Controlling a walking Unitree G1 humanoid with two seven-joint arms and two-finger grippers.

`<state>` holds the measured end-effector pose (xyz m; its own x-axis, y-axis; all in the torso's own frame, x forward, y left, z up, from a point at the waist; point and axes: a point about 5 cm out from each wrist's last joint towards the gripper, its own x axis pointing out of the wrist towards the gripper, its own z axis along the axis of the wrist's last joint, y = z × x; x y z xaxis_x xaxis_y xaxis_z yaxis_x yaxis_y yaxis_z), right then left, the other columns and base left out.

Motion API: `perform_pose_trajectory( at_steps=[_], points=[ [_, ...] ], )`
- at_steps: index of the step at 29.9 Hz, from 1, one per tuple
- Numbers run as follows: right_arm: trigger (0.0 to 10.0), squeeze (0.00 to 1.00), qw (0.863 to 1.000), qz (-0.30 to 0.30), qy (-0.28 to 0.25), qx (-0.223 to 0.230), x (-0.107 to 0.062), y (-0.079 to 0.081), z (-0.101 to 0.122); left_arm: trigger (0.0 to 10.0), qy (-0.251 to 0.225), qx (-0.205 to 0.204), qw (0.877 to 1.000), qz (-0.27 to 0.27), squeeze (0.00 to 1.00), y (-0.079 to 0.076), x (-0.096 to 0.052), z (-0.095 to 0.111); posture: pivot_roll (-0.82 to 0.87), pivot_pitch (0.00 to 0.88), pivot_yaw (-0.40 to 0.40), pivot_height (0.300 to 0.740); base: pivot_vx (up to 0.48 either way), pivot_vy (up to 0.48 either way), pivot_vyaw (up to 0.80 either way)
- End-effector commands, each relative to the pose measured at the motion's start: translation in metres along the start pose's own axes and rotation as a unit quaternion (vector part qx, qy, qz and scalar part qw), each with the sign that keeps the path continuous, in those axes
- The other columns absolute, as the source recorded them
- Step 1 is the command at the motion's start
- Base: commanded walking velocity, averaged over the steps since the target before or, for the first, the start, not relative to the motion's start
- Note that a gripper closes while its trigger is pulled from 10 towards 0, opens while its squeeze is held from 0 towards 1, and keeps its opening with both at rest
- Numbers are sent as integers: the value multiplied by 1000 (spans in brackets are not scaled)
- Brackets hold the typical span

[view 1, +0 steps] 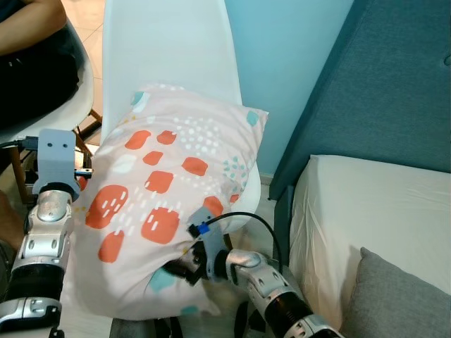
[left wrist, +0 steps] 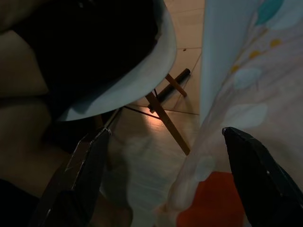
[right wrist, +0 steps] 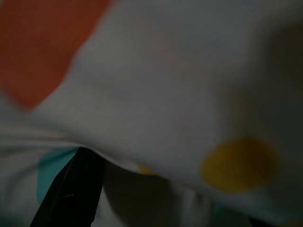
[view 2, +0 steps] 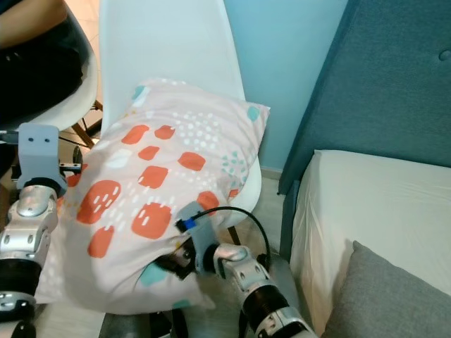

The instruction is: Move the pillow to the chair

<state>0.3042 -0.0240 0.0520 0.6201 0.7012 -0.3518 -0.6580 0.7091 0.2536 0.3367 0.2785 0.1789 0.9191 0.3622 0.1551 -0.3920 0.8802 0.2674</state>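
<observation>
Against right hand [view 1: 184, 266], pillow [view 1: 165, 183]

The big pale pillow with orange and teal patches [view 1: 165, 204] covers the seat of the white moulded plastic chair [view 1: 169, 49] and buries the right gripper [view 1: 184, 266], so its grip can't be judged. A seated person in black [view 1: 32, 49], far left, is cut off by the frame edge.

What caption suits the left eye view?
Right gripper pressed into patterned pillow resting on white chair, left gripper alongside.
</observation>
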Motion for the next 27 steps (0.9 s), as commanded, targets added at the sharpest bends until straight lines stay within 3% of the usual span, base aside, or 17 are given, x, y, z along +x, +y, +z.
perform_pose_trajectory(
  at_steps=[1, 4, 7, 11, 14, 18, 21, 25, 26, 27],
  points=[
    [10000, 0, 991, 86, -94, 41, 37, 78, 51, 10000, 8, 7, 1000, -12, 0, -7, -2, -2, 44, 203, -47, 563, 0, 0, 0],
    [10000, 0, 985, 120, -113, 48, 37, 87, 61, 10000, 9, 5, 1000, -19, 0, -10, -2, -2, 44, 203, -46, 563, 0, 0, 0],
    [10000, 0, 976, 166, -140, 19, 32, 89, 77, 10000, 20, 3, 1000, -20, 0, -11, -5, -7, 44, 206, -47, 563, 0, 0, 0],
    [10000, 0, 965, 208, -159, 13, 17, 67, 92, 10000, 53, 12, 999, 7, 0, 1, -12, -21, 41, 216, -49, 563, 0, 0, 0],
    [10000, 0, 951, 253, -174, 19, 1, 54, 104, 10000, 89, -10, 995, 45, 0, 13, -21, -34, 42, 221, -49, 563, 0, 0, 0],
    [10000, 0, 943, 275, -185, 24, -14, 43, 111, 10000, 148, -49, 975, 155, 0, 33, -39, -53, 43, 225, -45, 563, 0, 0, 0],
    [10000, 0, 946, 261, -190, 13, -21, 31, 114, 10000, 191, -75, 951, 232, 0, 45, -64, -69, 36, 230, -43, 563, 0, 0, 0],
    [10000, 0, 950, 239, -199, 25, -24, 20, 117, 10000, 241, -122, 918, 291, 0, 51, -91, -86, 40, 235, -44, 563, 0, 0, 0],
    [10000, 0, 950, 239, -199, 25, -24, 20, 117, 10000, 241, -122, 918, 291, 0, 51, -91, -86, 40, 235, -44, 563, 0, 0, 0],
    [10000, 0, 950, 240, -197, 28, -25, 19, 116, 10000, 261, -147, 906, 297, 0, 49, -97, -91, 41, 237, -43, 563, 0, 0, 0]
  ],
)
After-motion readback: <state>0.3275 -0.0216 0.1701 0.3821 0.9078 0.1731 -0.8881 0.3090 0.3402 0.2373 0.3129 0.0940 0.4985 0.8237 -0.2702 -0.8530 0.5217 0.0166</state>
